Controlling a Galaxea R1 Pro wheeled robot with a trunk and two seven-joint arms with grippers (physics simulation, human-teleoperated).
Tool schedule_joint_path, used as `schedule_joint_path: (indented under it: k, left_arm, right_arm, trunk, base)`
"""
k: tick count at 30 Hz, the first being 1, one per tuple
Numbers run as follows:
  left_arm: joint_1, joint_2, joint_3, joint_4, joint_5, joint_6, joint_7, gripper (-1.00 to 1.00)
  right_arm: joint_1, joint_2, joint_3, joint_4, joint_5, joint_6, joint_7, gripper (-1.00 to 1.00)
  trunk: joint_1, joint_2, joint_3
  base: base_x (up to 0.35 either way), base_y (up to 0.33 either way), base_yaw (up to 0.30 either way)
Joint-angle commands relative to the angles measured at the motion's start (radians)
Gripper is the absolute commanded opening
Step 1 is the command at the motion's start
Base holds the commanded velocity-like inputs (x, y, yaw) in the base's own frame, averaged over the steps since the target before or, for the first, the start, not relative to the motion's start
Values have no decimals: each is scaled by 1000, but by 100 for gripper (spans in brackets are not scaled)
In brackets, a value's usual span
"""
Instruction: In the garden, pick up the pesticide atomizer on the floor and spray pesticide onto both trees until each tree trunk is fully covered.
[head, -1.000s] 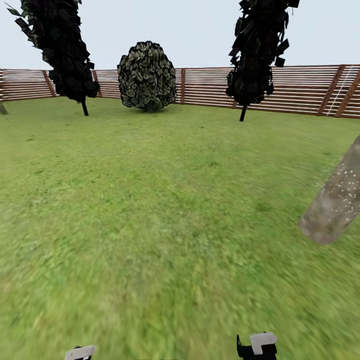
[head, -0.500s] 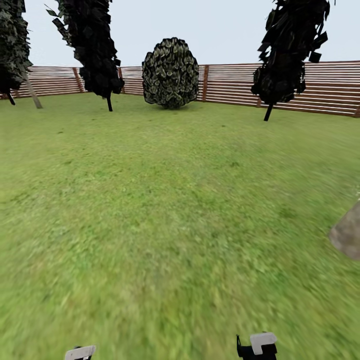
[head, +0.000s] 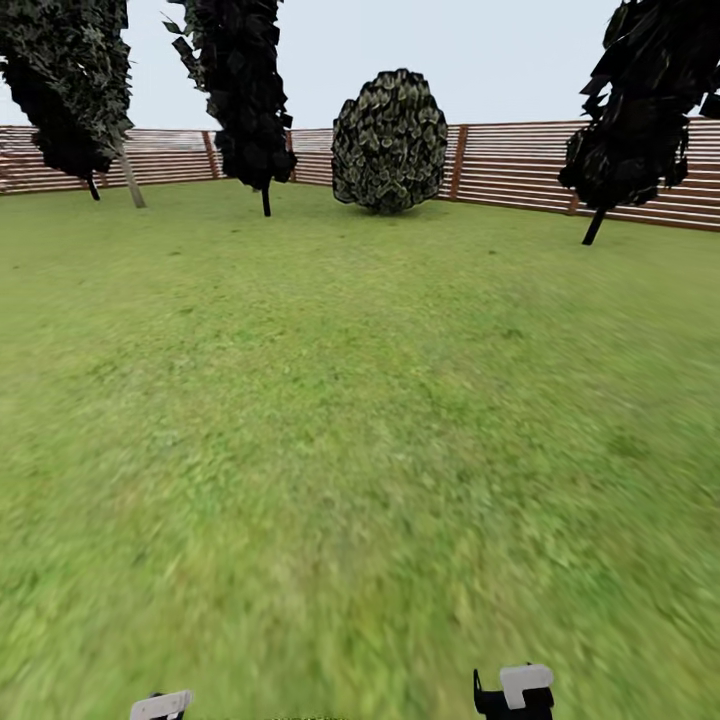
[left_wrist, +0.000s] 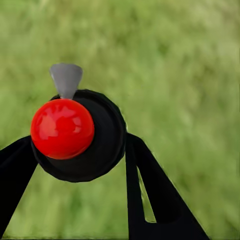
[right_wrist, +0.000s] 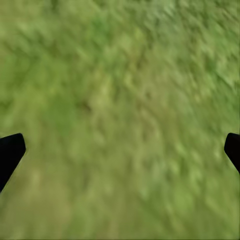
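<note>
The pesticide atomizer (left_wrist: 75, 135) appears end-on in the left wrist view: a dark round body, a red top and a pale trigger. My left gripper (left_wrist: 80, 167) is shut on it, one black finger on each side, over blurred grass. My right gripper (right_wrist: 120, 150) is open and holds nothing, with only its two fingertips showing at the frame's sides above the lawn. In the head view, a tree (head: 70, 80) with a green canopy and a pale leaning trunk (head: 130, 180) stands far off at the back left, near the fence.
Open green lawn (head: 350, 420) stretches ahead to a reddish-brown slat fence (head: 520, 160). Along it stand dark columnar conifers (head: 245, 90) (head: 650, 110) and a round shrub (head: 390, 140). Pale parts of my arms (head: 160, 705) (head: 520, 688) show at the bottom edge.
The head view has swung left, so the whole scene slid right. The thick speckled trunk at the right edge has left the picture, and the pale-trunked tree came in at the left.
</note>
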Motion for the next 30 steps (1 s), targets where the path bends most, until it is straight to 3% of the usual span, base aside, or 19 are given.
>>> schedule_joint_path:
  k: [1,30]
  left_arm:
    - [-1,0,-6,1,10,-3,-4,-100]
    - [-1,0,-6,1,11,-2,-4,-100]
  right_arm:
    - [0,0,7,1,6,1,-10,100]
    - [0,2,8,3,7,2,-6,100]
  trunk:
    - [0,0,-1]
    - [0,0,-30]
  base:
    - [0,0,271]
    - [0,0,244]
